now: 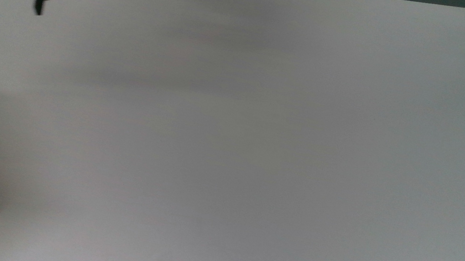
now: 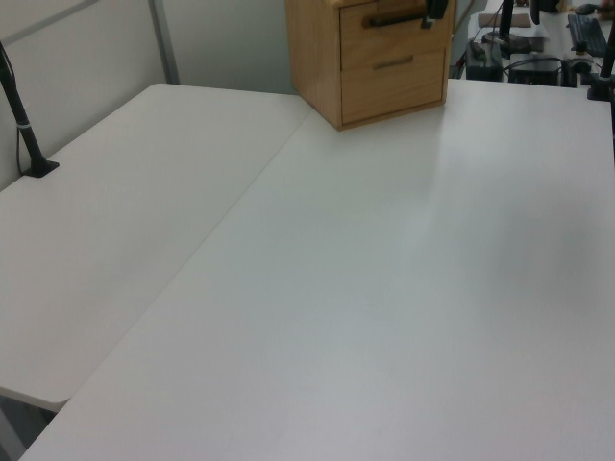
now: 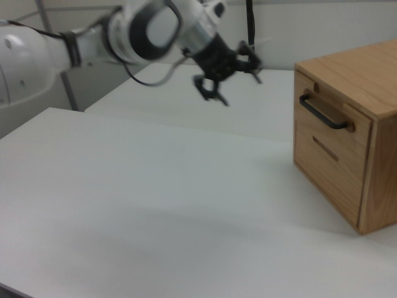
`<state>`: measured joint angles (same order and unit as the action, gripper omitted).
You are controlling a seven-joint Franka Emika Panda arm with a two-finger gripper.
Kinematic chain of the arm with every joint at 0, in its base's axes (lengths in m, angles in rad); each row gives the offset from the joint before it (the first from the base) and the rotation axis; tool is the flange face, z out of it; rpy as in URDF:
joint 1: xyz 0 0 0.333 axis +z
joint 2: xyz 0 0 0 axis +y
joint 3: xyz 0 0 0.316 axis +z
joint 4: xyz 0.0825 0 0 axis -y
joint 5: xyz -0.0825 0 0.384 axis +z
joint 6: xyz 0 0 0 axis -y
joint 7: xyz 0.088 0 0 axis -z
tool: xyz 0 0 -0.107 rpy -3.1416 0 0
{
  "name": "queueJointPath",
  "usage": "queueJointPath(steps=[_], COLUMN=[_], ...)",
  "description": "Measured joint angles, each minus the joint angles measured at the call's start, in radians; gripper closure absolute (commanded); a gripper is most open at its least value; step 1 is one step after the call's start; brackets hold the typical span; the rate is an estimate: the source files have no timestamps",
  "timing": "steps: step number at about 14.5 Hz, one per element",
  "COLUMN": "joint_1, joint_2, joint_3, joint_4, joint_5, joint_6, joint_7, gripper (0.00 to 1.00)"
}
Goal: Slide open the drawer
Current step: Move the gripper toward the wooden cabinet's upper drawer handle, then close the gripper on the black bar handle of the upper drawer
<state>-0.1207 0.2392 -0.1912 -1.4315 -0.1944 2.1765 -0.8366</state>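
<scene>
Stage: approach, nothing done | my tool (image 3: 239,81) spread wide, holding nothing, well apart from the drawer (image 3: 325,115) | drawer shut in cabinet (image 3: 366,81) on surface (image 3: 155,205) | left: reach handle (image 3: 322,113), grip, slide out

No text, label, brand, number or sign can be read on anything here.
</scene>
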Motion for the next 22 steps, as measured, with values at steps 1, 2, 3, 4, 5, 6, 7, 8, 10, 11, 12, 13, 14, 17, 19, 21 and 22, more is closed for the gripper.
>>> queueJointPath(steps=[1, 2, 3, 4, 5, 6, 7, 8, 10, 11, 12, 13, 14, 17, 19, 21, 22], joint_1=[-0.002, -0.003, -0.003, -0.003, -0.003, -0.003, -0.002, -0.002, -0.002, -0.002, -0.002, -0.003, -0.004, -0.004, -0.005, -0.004, -0.004], joint_2=[0.011, 0.028, 0.052, 0.096, 0.125, 0.15, 0.172, 0.191, 0.219, 0.233, 0.247, 0.258, 0.269, 0.292, 0.307, 0.309, 0.309], joint_3=[-0.03, -0.053, -0.072, -0.095, -0.106, -0.115, -0.124, -0.131, -0.148, -0.159, -0.171, -0.182, -0.192, -0.221, -0.234, -0.235, -0.235], joint_4=[-0.024, -0.043, -0.055, -0.062, -0.063, -0.063, -0.063, -0.063, -0.063, -0.063, -0.063, -0.063, -0.063, -0.063, -0.063, -0.063, -0.063], joint_5=[0.0, 0.0, 0.0, 0.0, 0.0, 0.0, 0.0, 0.0, -0.006, -0.008, -0.008, -0.008, -0.008, -0.008, -0.009, -0.009, -0.009], joint_6=[0.087, 0.167, 0.245, 0.354, 0.418, 0.476, 0.518, 0.55, 0.609, 0.645, 0.681, 0.713, 0.743, 0.814, 0.843, 0.844, 0.844], joint_7=[-0.029, -0.044, -0.047, -0.047, -0.047, -0.047, -0.047, -0.048, -0.061, -0.075, -0.1, -0.124, -0.143, -0.182, -0.229, -0.273, -0.288], gripper=[0.0, 0.0, 0.01, 0.03, 0.03, 0.08, 0.16, 0.22, 0.34, 0.37, 0.37, 0.37, 0.37, 0.44, 0.53, 0.7, 0.79])
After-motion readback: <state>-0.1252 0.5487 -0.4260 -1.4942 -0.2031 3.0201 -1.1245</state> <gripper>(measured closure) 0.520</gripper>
